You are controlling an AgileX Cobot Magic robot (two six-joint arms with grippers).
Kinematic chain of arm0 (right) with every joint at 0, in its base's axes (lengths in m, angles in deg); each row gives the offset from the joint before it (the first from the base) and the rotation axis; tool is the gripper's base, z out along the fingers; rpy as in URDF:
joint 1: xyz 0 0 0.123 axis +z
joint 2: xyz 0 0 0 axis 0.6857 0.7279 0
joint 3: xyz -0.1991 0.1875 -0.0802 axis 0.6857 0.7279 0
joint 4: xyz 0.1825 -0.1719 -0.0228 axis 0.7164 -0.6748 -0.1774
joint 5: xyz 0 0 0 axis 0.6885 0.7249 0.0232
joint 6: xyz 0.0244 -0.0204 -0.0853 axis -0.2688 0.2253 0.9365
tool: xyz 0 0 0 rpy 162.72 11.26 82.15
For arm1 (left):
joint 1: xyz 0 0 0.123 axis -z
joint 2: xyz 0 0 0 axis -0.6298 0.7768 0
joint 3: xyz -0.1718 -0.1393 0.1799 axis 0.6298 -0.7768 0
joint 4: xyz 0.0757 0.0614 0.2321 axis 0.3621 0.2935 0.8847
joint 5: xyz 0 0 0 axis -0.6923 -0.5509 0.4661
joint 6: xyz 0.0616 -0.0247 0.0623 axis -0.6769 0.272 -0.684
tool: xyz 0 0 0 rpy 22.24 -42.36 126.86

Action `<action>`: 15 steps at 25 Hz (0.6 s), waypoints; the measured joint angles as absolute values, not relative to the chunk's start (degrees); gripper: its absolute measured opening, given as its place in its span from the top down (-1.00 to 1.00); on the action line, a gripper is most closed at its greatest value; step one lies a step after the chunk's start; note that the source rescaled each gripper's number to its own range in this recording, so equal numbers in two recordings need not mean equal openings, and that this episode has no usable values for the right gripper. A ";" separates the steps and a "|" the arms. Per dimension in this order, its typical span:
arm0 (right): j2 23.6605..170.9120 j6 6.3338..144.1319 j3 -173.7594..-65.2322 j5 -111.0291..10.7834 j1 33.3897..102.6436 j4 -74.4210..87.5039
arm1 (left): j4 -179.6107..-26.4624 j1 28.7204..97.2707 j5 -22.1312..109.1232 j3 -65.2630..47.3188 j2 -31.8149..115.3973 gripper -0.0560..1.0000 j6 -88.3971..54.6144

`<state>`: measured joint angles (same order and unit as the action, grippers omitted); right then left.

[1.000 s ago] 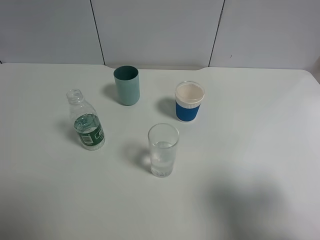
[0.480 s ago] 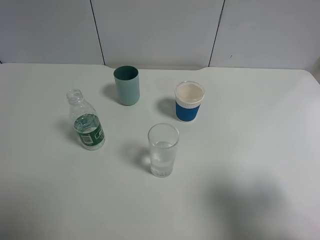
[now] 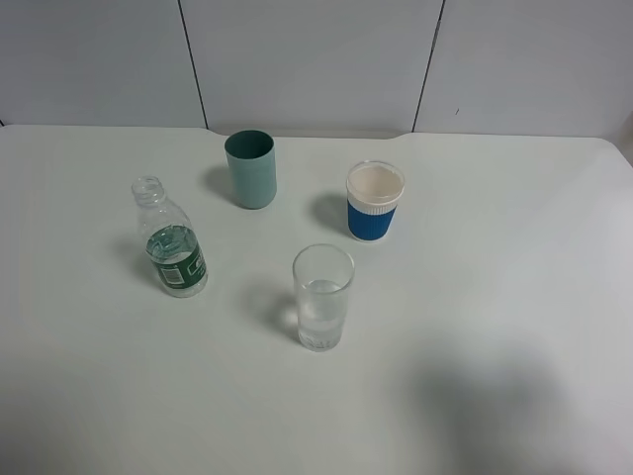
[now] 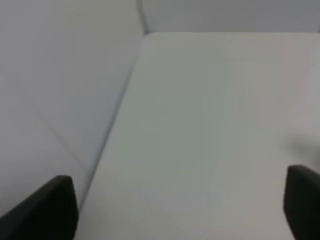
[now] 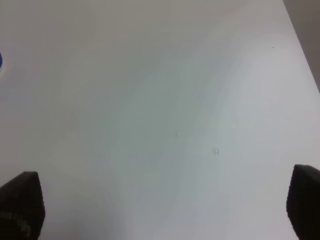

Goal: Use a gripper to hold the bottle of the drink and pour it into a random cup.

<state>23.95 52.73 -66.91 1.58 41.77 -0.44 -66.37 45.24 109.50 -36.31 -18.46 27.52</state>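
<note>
The bottle of the drink point(image 3: 172, 240) stands upright and capless on the left of the white table, with a dark green label and clear liquid low inside. The cup point(image 3: 322, 297), a tall clear glass, stands to its right near the table's middle and holds some clear liquid. Neither arm shows in the exterior high view. In the left wrist view my left gripper point(image 4: 175, 205) is open, its dark fingertips point(image 4: 50, 207) far apart over bare table near a wall. My right gripper point(image 5: 162, 202) is open too, over bare table with nothing between its fingertips point(image 5: 20, 205).
An opaque teal cup point(image 3: 250, 169) stands at the back, left of centre. A white cup with a blue sleeve point(image 3: 374, 201) stands to its right. Grey wall panels point(image 3: 316, 59) close off the table's far edge.
</note>
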 joint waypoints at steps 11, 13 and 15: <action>23.95 52.73 -66.91 1.58 41.77 -0.44 | -76.43 39.03 109.63 -44.38 -25.27 -0.35 20.97; 23.95 52.73 -66.91 1.58 41.77 -0.44 | -78.32 39.03 108.88 -46.52 -26.84 -0.35 20.97; 23.95 52.73 -66.91 1.58 41.77 -0.44 | -79.61 39.03 107.29 -48.41 -28.15 -0.35 20.92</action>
